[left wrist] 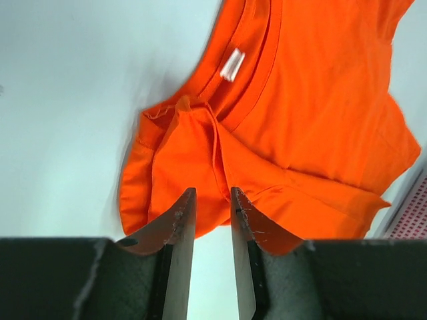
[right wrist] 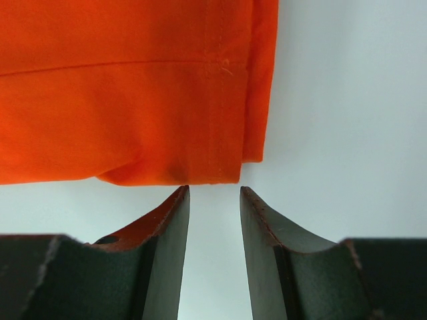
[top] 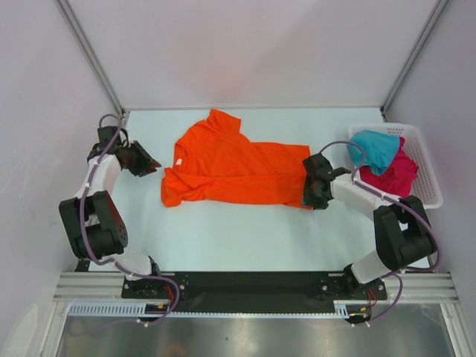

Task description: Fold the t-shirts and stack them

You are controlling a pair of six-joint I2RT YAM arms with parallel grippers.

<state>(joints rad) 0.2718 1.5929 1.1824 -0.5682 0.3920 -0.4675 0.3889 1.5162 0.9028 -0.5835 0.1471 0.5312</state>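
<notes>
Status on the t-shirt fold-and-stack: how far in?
Early. Done: the orange t-shirt lies out on the table, its near side folded in lengthwise. In hand: nothing gripped. The left gripper is open by the collar, and the right gripper is open at the hem. Left: finish folding orange, then the teal t-shirt and magenta t-shirt, both in the white basket. No stack yet.

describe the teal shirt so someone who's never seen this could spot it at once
On the pale table, find the white slotted basket at the right edge. Two crumpled shirts lie in it, and the teal shirt is the upper one, toward the basket's far left. Its turquoise colour sets it apart from the magenta shirt under it and the orange shirt lying on the table.
</notes>
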